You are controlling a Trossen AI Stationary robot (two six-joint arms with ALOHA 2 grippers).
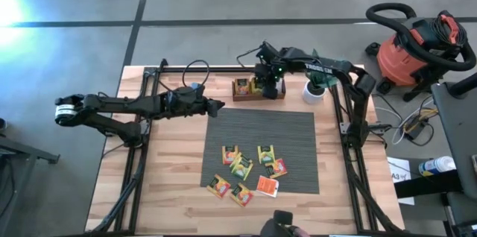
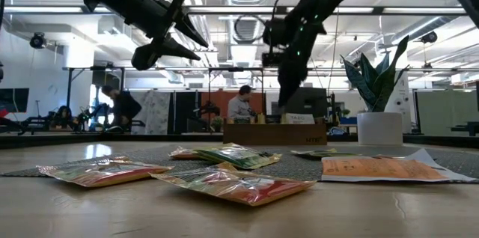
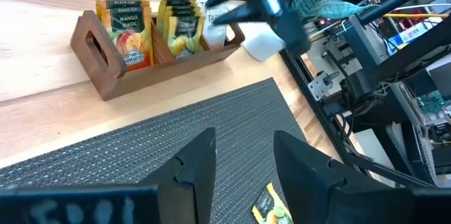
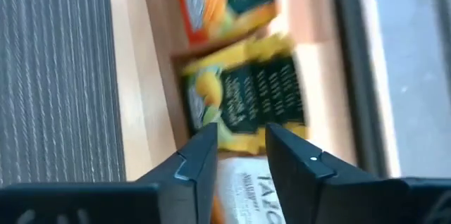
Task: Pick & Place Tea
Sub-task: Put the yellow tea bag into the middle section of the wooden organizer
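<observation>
Several tea sachets [image 1: 241, 165] lie flat on the grey ribbed mat [image 1: 298, 129] in the middle of the table, red, yellow and green. At the far edge stands the wooden tray [image 3: 106, 76]. In it, on edge, are an orange sachet [image 3: 127, 30], a yellow one [image 4: 246, 97] and a white one [image 4: 246, 189]. My right gripper [image 4: 242, 150] points down over the tray, open, right above the white sachet. My left gripper [image 3: 243, 160] hangs open above the mat's far left corner, with nothing between its fingers. My right gripper comes at the white sachet's upper edge [image 4: 243, 178] from above, its open fingers on either side of that edge. I cannot tell whether they touch it. The sachet stands in the tray's right-hand compartment.
A white pot with a plant [image 1: 314, 92] stands right of the tray. Black frame rails [image 1: 149, 80] run along the table's sides. A red vacuum [image 1: 417, 51] stands on the floor beyond the right edge. People sit in the room behind.
</observation>
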